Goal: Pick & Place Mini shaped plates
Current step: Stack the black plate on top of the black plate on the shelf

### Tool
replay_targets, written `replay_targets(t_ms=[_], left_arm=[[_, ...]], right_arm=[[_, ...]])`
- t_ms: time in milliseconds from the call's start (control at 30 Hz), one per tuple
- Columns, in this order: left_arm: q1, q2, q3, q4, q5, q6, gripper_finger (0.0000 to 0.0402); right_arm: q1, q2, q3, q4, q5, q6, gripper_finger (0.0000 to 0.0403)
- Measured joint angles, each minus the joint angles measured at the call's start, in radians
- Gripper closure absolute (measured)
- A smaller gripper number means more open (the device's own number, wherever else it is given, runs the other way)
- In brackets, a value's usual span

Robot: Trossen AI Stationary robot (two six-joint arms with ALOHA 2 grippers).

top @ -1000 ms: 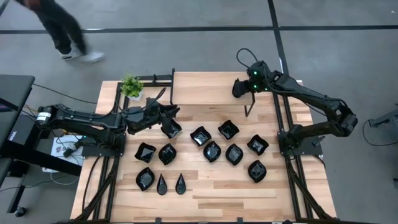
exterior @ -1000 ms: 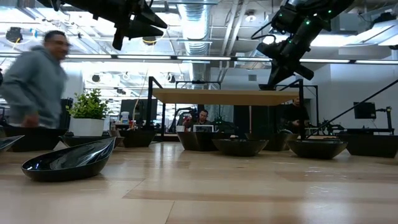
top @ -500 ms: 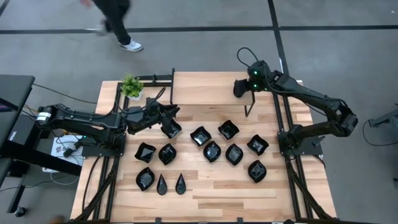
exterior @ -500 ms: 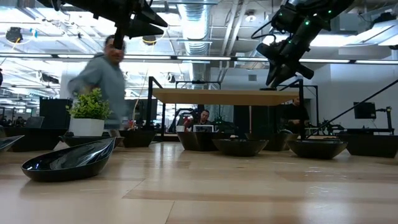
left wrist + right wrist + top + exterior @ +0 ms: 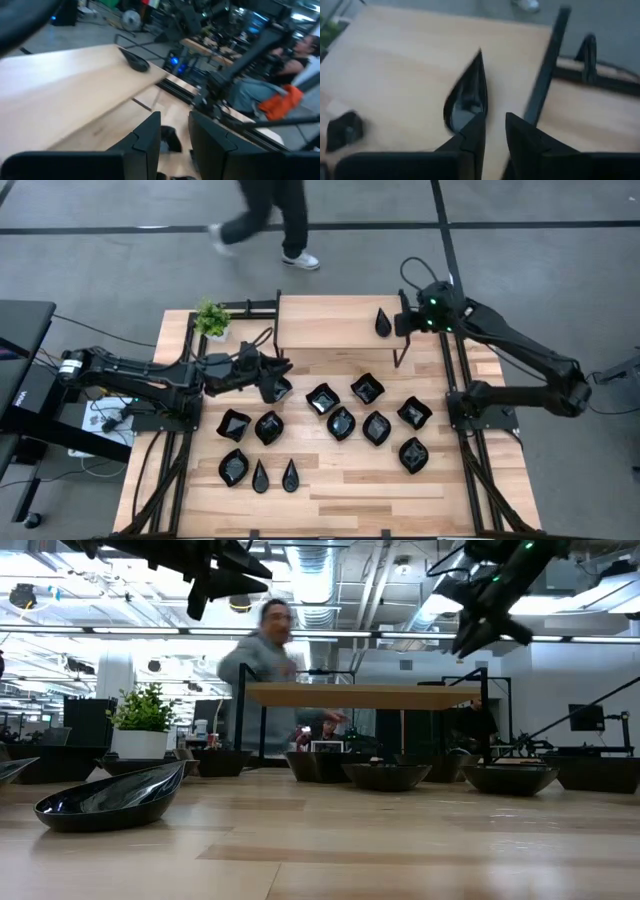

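Note:
A black teardrop plate (image 5: 382,321) lies flat on the raised wooden shelf (image 5: 330,320) at the table's far side, near the shelf's right end. My right gripper (image 5: 402,326) hovers open just to its right. In the right wrist view the plate (image 5: 466,97) lies just ahead of my right gripper (image 5: 494,122), clear of it. Several more black plates (image 5: 341,423) rest on the tabletop. My left gripper (image 5: 278,372) hangs high over the table's left-centre, open, and my left gripper (image 5: 174,117) has nothing between its fingers. A plate (image 5: 273,389) shows just beneath it.
A small potted plant (image 5: 211,318) stands at the far left corner. Black frame rails (image 5: 455,380) run along both sides of the table. A person (image 5: 270,215) walks past beyond the far edge. Bare wood lies along the near edge (image 5: 350,500).
My right gripper has let go of the teardrop plate, which now lies alone on the shelf. It has drawn back toward the table's right edge and risen a little. The person behind the table has walked from left toward the middle.

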Motion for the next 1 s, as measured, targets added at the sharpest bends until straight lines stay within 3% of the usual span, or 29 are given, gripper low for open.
replay_targets(t_ms=[167, 467, 700, 1000], left_arm=[[-0.062, 0.0, 0.0, -0.002, 0.022, -0.002, 0.03], [-0.196, 0.0, 0.0, -0.003, 0.014, -0.077, 0.03], [-0.263, 0.0, 0.0, -0.007, 0.008, -0.133, 0.03], [-0.302, 0.0, 0.0, -0.006, 0.017, -0.132, 0.03]], right_arm=[[0.103, -0.096, 0.0, -0.105, 0.0, 0.005, 0.0335], [0.374, -0.251, -0.046, -0.038, 0.025, -0.053, 0.0336], [0.558, -0.417, -0.316, 0.251, 0.084, 0.011, 0.0336], [0.682, -0.634, -0.652, 0.668, 0.116, 0.058, 0.0336]])
